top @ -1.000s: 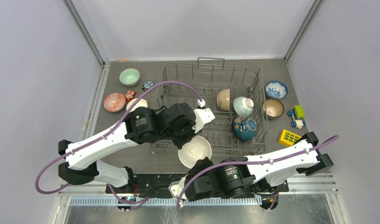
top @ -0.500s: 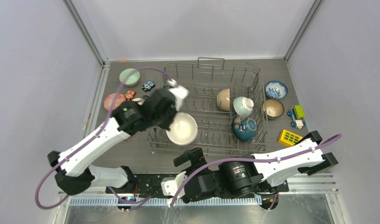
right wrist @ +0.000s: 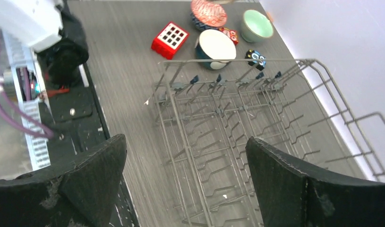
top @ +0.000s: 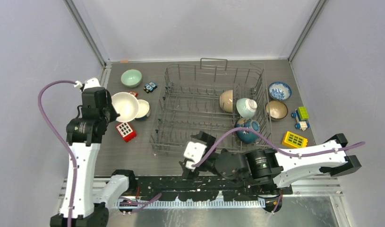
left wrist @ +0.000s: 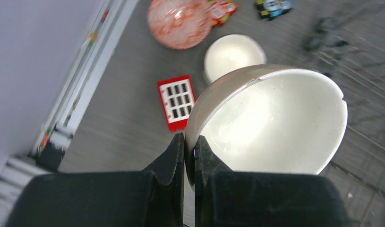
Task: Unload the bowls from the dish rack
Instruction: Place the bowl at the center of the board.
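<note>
1. Top view: the left gripper (top: 113, 108) holds a white bowl (top: 125, 106) left of the dish rack (top: 214, 66). A tan bowl (top: 226, 100), a white-teal bowl (top: 246, 107) and a dark blue bowl (top: 247, 130) sit in the rack's right part.
2. Left wrist: the jaws are pinched narrow on the white bowl's rim, with a red block (left wrist: 176, 100) on the table below.
3. Right wrist: the right gripper (right wrist: 184, 144) is spread wide and holds nothing, at the rack's near edge.

Bright, even light (wrist views slightly motion-blurred).
</note>
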